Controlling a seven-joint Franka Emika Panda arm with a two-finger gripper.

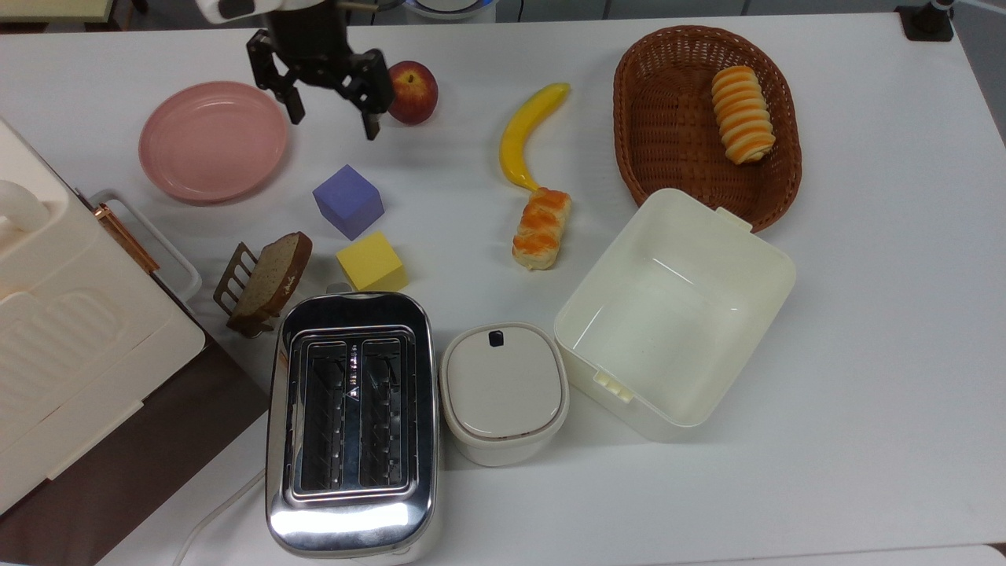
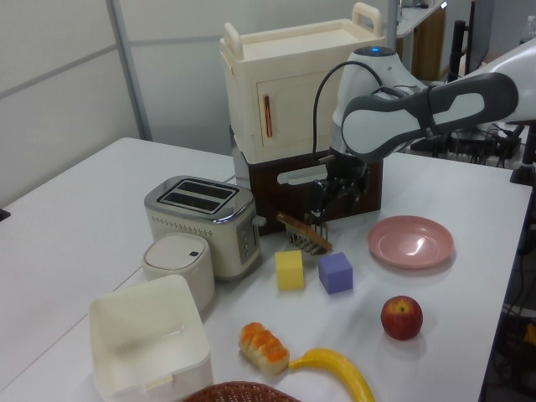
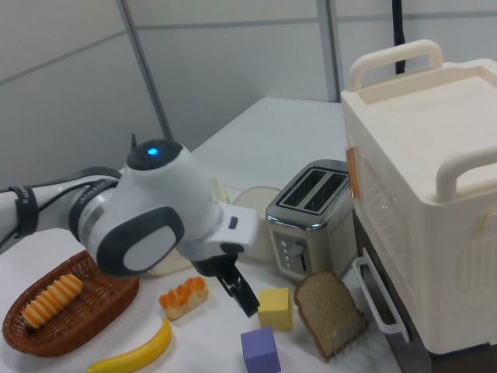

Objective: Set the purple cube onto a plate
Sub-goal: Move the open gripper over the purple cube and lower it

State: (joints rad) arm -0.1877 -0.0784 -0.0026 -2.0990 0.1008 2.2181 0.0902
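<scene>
The purple cube (image 1: 348, 200) (image 2: 336, 273) (image 3: 260, 350) rests on the white table, between the pink plate (image 1: 212, 141) (image 2: 411, 242) and a yellow cube (image 1: 371, 262) (image 2: 289, 270). My gripper (image 1: 333, 118) (image 2: 337, 201) hangs above the table in the air, open, with nothing between its fingers. In the top view it is just above the purple cube, between the plate and a red apple (image 1: 413, 82). The plate holds nothing. In the right view one dark finger (image 3: 242, 294) points down near the yellow cube (image 3: 276, 308).
A toast slice in a rack (image 1: 267, 279), a toaster (image 1: 351, 420), a lidded white pot (image 1: 503, 389) and an open white box (image 1: 676, 310) line the top view's bottom. A banana (image 1: 526, 134), a bread piece (image 1: 541, 228) and a wicker basket (image 1: 660, 157) lie to the right. A cream cabinet (image 2: 293, 92) stands behind.
</scene>
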